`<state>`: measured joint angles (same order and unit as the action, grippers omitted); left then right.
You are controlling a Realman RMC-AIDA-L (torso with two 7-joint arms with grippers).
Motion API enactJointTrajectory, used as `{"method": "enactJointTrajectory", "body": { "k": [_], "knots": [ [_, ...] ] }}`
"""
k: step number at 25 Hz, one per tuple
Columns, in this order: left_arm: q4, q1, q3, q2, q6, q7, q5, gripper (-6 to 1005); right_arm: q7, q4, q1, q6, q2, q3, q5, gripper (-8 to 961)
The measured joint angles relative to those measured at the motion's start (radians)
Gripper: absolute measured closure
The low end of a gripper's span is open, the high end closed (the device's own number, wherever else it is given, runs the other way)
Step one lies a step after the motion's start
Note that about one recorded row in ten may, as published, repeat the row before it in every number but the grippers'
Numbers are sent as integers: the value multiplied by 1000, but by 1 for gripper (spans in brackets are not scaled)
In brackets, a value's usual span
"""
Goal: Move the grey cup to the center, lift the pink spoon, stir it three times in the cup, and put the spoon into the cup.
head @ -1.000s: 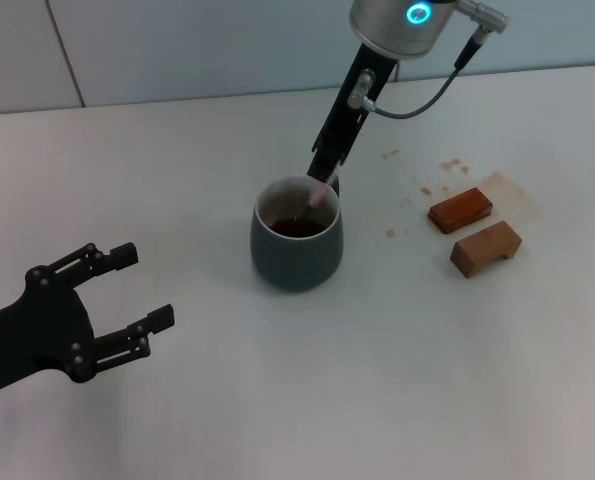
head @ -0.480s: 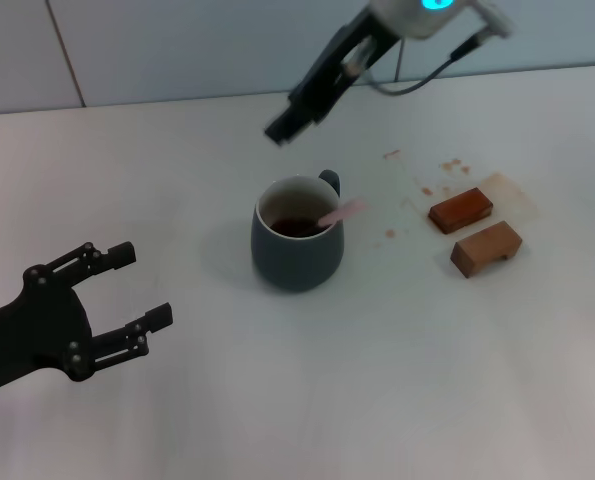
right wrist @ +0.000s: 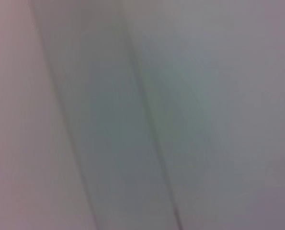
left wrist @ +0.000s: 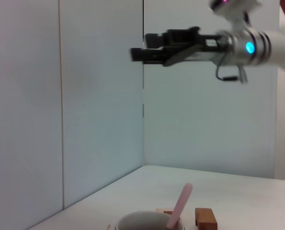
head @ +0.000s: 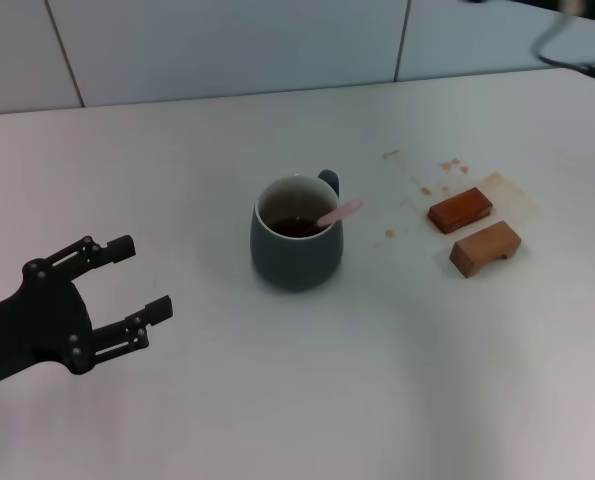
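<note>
nearest you, low on the left of the table (head: 277, 400), your left gripper (head: 127, 285) hovers with its fingers spread and holding nothing. past it, mid-table, the grey cup (head: 296, 247) stands upright with the pink spoon (head: 338, 213) in it, handle leaning over the rim toward two brown blocks (head: 474, 230). farthest off, your right gripper (left wrist: 138, 48) hangs high to the right of the cup, fingers parted, holding nothing.

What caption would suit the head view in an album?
Pink spoon resting in the grey cup, open left gripper idle nearby, two brown blocks alongside.
</note>
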<state>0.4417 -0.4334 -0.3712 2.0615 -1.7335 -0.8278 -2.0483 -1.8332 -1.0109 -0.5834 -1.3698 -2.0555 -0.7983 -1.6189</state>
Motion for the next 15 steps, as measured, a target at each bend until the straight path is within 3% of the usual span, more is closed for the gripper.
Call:
{"method": "enactJointTrajectory", "body": {
  "k": [5, 8, 11, 13, 14, 15],
  "knots": [
    [0, -6, 0, 0, 1, -10, 5, 189, 164, 160, 77, -62, 42, 28, 106, 365],
    [0, -11, -2, 0, 2, -15, 5, 188, 336, 235, 111, -144, 71, 43, 39, 312],
    [-1, -17, -4, 0, 2, -22, 5, 188, 408, 276, 126, -176, 94, 44, -78, 127],
    [-1, -17, -4, 0, 2, -22, 5, 188, 411, 303, 122, -198, 113, 42, -150, 127],
    [9, -53, -23, -13, 15, -104, -8, 188, 411, 319, 115, -217, 123, 41, -185, 127],
    [10, -95, -71, -46, 41, -216, -23, 189, 411, 331, 110, -235, 130, 42, -219, 127]
  ]
}}
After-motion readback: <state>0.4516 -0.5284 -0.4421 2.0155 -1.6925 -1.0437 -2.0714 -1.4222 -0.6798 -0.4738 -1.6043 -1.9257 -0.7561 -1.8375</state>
